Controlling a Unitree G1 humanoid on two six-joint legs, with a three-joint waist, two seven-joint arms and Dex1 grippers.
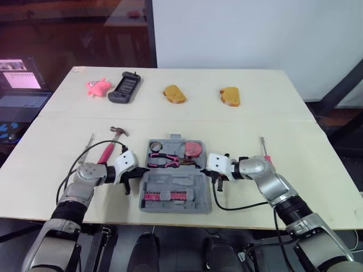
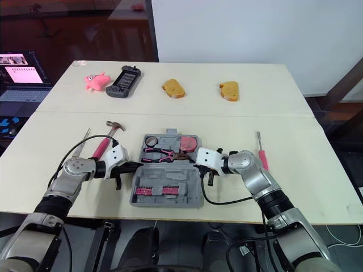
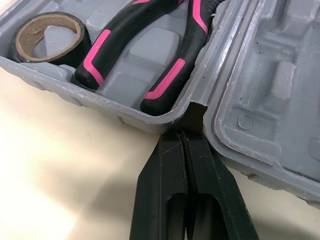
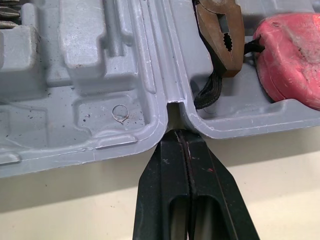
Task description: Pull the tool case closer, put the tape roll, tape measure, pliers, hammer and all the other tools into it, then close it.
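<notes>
Pale and broad, the table carried one grey tool case near its front edge, lying open flat between the two arms. The left tool was fully closed, fingers pressed together with nothing between them, its tips touching the case at the hinge notch. The right tool was closed the same way, its tips at the hinge notch on the opposite side. One tape roll, one pair of pliers and one pink tape measure lay in the far half. One hammer lay left of the case, one screwdriver right of it. Two bread pieces sat near the far edge.
</notes>
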